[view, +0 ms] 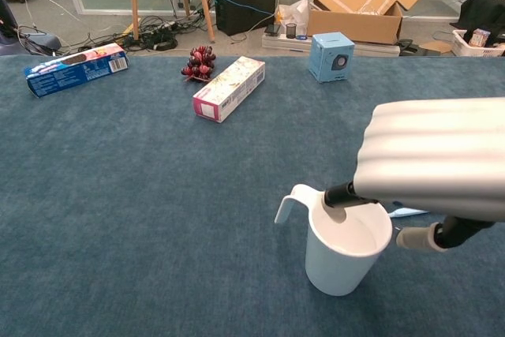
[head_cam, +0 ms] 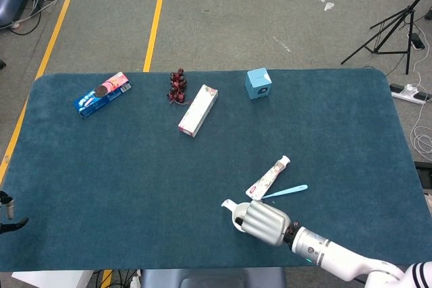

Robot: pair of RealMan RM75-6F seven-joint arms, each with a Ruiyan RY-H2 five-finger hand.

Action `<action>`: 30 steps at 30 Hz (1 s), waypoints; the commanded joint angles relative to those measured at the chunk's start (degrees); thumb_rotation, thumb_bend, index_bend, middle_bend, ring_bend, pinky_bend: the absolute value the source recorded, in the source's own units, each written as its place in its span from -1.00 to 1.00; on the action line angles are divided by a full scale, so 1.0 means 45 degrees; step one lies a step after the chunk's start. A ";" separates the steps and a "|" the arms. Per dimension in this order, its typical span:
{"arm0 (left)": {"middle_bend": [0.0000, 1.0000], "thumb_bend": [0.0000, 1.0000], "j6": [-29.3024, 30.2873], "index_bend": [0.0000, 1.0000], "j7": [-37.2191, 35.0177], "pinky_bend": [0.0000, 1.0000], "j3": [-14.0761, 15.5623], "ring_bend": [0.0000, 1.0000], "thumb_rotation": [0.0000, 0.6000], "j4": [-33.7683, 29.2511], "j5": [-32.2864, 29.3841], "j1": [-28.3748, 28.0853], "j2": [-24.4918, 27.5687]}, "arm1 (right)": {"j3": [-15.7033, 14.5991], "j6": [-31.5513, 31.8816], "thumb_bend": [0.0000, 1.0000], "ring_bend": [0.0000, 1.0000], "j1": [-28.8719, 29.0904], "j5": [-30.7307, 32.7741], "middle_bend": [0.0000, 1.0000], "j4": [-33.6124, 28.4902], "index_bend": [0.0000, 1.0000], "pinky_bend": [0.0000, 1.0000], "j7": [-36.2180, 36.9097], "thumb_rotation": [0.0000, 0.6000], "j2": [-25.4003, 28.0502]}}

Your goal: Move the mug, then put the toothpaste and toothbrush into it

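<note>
Robot hand (view: 438, 159) above mug (view: 347, 250) | blue table (head_cam: 101, 180) | grey floor (head_cam: 223, 25)

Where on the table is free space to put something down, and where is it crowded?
Free: the wide left-centre stretch between the cookie pack, the pink box and the mug; also the right side past the blue box. Crowded: near the right hand, where mug, toothpaste and toothbrush lie close.
</note>
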 commanded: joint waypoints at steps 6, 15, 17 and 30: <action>-0.04 -1.00 -0.0056 0.58 -0.0028 0.11 -0.0009 -0.15 1.00 0.0016 -0.0063 -0.0024 0.0006 | 0.0421 0.1081 -0.59 0.84 -0.0615 -0.1520 1.00 -0.0341 -0.25 0.98 0.1391 1.00 0.1016; -0.04 -1.00 -0.0166 0.58 -0.0054 0.11 -0.0023 -0.15 1.00 0.0068 -0.0147 -0.0074 -0.0009 | 0.1348 0.2537 -0.59 0.42 -0.1332 -0.2043 0.56 0.0567 -0.25 0.68 0.3653 1.00 0.1905; -0.04 -1.00 -0.0212 0.58 -0.0035 0.11 -0.0026 -0.15 1.00 0.0093 -0.0179 -0.0101 -0.0026 | 0.1653 0.2598 -0.59 0.24 -0.1405 -0.1792 0.35 0.0976 -0.26 0.50 0.3953 1.00 0.1891; -0.04 -1.00 -0.0229 0.58 -0.0110 0.11 -0.0028 -0.15 1.00 0.0076 -0.0211 -0.0111 0.0002 | 0.3001 0.1239 -0.59 -0.54 -0.1072 -0.0067 -0.43 0.3051 -0.26 -0.12 0.5237 1.00 0.0776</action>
